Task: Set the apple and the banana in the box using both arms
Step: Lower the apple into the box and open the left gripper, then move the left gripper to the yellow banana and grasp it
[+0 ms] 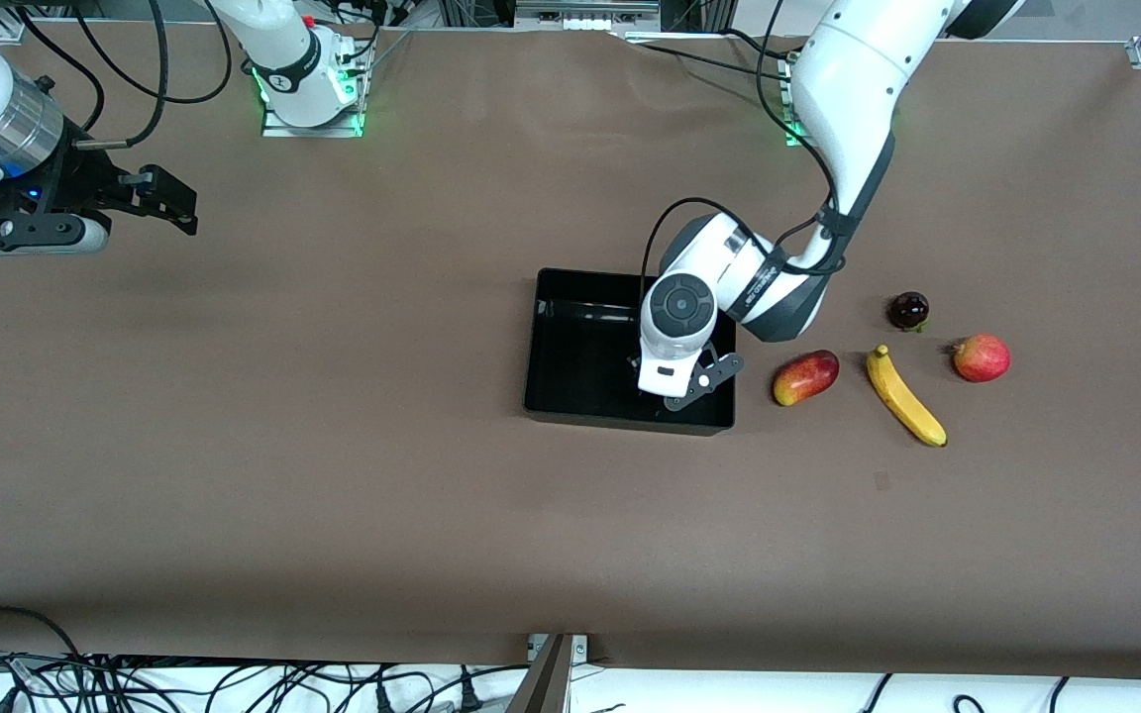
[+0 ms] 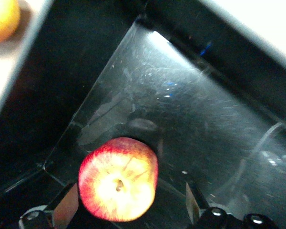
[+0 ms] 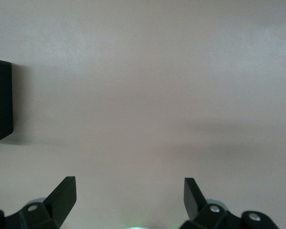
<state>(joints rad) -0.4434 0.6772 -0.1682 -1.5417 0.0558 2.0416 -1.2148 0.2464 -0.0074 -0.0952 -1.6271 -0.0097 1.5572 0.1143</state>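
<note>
Red apple sits in box corner; your left gripper above, jaws spread; right gripper waits near desk edge, jaws spread.

- No text, label, brand or number can be read anywhere.
- The left arm carries small light lettering on a dark band around it, too tiny to make out.

We note even overhead light, glare on the box floor, and the apple overexposed, slightly blurred.
</note>
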